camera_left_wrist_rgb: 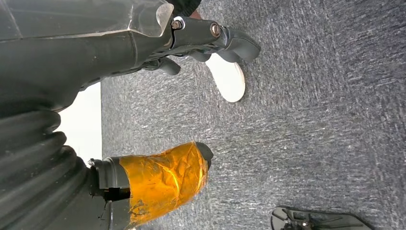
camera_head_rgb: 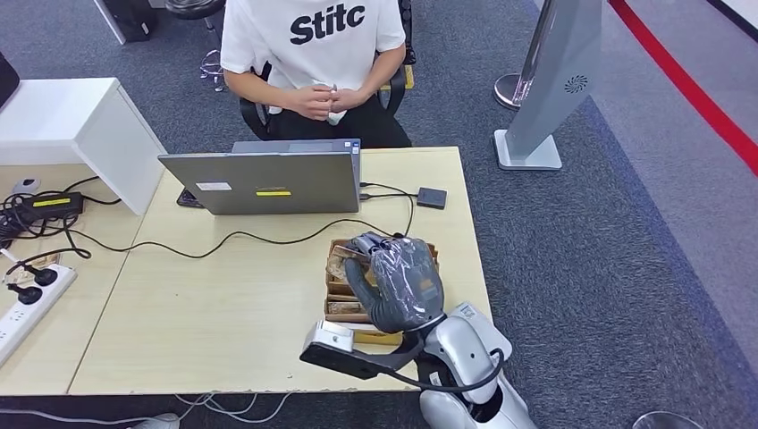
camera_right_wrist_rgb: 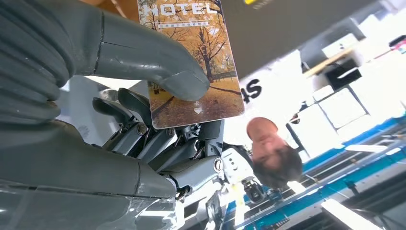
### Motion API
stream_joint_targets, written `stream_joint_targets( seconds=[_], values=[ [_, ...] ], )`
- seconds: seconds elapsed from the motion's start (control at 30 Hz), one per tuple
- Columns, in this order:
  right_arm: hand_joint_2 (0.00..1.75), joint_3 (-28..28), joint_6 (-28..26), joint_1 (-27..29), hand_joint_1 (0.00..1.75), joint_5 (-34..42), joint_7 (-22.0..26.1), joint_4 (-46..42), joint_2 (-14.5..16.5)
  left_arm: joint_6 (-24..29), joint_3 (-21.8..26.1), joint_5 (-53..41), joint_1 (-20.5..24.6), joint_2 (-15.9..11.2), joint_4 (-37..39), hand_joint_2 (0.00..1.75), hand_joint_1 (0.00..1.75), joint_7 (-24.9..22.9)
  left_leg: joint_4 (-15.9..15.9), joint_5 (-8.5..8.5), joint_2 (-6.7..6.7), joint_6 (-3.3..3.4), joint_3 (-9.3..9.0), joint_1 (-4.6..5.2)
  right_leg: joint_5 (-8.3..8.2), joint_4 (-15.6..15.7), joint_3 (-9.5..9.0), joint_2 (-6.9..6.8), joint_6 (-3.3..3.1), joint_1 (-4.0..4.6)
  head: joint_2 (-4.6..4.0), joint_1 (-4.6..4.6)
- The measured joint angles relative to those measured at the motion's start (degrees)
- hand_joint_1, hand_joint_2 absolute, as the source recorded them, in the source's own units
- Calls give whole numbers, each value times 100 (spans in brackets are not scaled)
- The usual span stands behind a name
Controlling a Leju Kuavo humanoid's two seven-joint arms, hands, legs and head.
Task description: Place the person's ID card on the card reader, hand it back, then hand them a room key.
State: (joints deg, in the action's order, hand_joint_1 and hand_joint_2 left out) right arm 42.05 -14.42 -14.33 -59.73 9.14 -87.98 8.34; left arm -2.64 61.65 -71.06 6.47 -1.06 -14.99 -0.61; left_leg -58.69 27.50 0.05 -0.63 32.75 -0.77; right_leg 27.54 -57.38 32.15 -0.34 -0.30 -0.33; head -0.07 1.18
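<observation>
My right hand [camera_head_rgb: 398, 281] hovers over a wooden card box [camera_head_rgb: 344, 309] near the table's front right. In the right wrist view its thumb [camera_right_wrist_rgb: 158, 67] presses a room key card [camera_right_wrist_rgb: 196, 62], printed with autumn trees and "HOTEL", against the fingers. The small black card reader [camera_head_rgb: 431, 197] lies on the table to the right of the laptop. The person [camera_head_rgb: 313, 36] sits behind the table with both hands together at the lap, holding something small and pale. My left hand [camera_left_wrist_rgb: 72, 57] hangs over grey carpet, with its fingers apart and nothing in it.
An open grey laptop [camera_head_rgb: 268, 183] stands mid-table, and cables run from it across the wood. A power strip [camera_head_rgb: 27, 304] and an adapter lie at the left, by a white box [camera_head_rgb: 89, 125]. A grey floor sign [camera_head_rgb: 545, 89] stands to the right of the table.
</observation>
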Motion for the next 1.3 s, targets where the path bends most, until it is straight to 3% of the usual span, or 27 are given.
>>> stream_joint_targets(
  seconds=[0.43,0.6,0.73,0.87,0.93,1.07,1.17,1.3],
  values=[
    [175,-18,408,-358,175,138,-262,-47,162,-16,3,-140,12,-19,0,175,0,-44,0,-2,1,2,0,0,-4,0,0,1,0,0,0,-1],
    [175,-79,735,-866,175,235,-764,700,335,-43,2,-293,123,-19,0,175,0,-104,0,-8,1,1,0,0,-9,-1,0,1,-2,0,0,0],
    [175,-279,767,-1237,175,366,-897,1462,524,-55,2,-353,200,-16,0,175,0,-167,-1,-16,0,-4,0,0,-15,-2,1,1,-2,0,0,-1],
    [175,-483,748,-1362,77,522,-866,1863,607,-55,2,-358,214,-14,1,175,0,-175,-1,-16,0,-4,0,0,-15,-2,1,2,-2,0,0,0],
    [175,-592,747,-1369,77,646,-824,1943,625,-54,2,-358,215,-13,2,175,0,-175,-2,-15,0,-4,2,0,-15,-2,3,2,-2,0,0,0],
    [175,-757,743,-1366,0,761,-757,2015,634,-52,1,-358,214,-12,2,175,0,-174,-2,-14,0,-4,5,0,-15,-2,7,2,-2,0,0,0],
    [175,-899,661,-1327,0,937,-721,2029,638,-50,1,-356,211,-11,2,175,0,-167,-2,-14,0,-4,5,0,-15,-2,9,1,-2,0,0,-1],
    [175,-1498,494,-1076,0,1890,-523,1742,648,-35,3,-328,169,-22,2,175,0,-134,-2,-15,-2,-4,7,1,-15,-2,9,-1,-2,0,0,-1]
  ],
)
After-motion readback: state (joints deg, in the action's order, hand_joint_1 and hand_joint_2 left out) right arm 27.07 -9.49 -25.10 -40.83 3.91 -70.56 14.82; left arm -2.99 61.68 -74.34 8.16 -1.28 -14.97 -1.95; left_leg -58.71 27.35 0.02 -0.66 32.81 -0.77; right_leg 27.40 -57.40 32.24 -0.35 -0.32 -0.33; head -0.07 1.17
